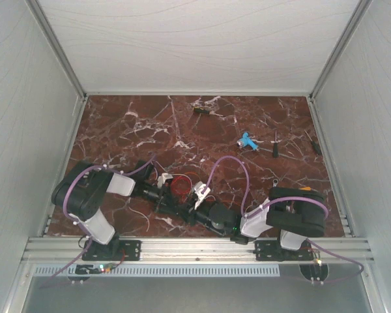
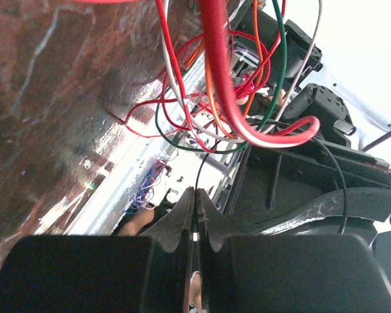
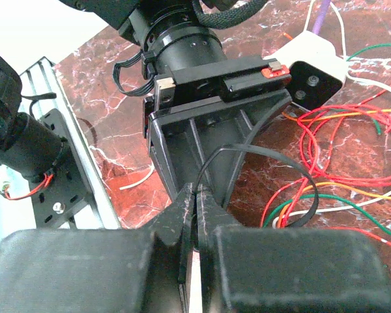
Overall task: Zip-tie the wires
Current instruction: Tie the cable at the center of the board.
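Observation:
The wires [image 3: 326, 130], thin red, white, green and orange strands, lie tangled on the marble between the arms [image 1: 179, 186] and hang across the left wrist view [image 2: 182, 111]. The black zip tie [image 3: 274, 153] rises from my right gripper [image 3: 197, 190], arches right and curls down around several strands. My right gripper is shut on one end of it. My left gripper [image 2: 197, 194] is shut on a thin black strip [image 2: 201, 166], the zip tie seen edge-on. Both grippers meet tip to tip near the table's front centre, left [image 1: 176, 203], right [image 1: 190, 212].
A blue tool [image 1: 247, 141] and black-handled screwdrivers [image 1: 274, 147] lie at the back right, another [image 1: 202, 111] at the back centre. My left gripper's white camera mount sits beside the wires. The aluminium rail [image 1: 195, 248] runs along the near edge. White walls enclose three sides.

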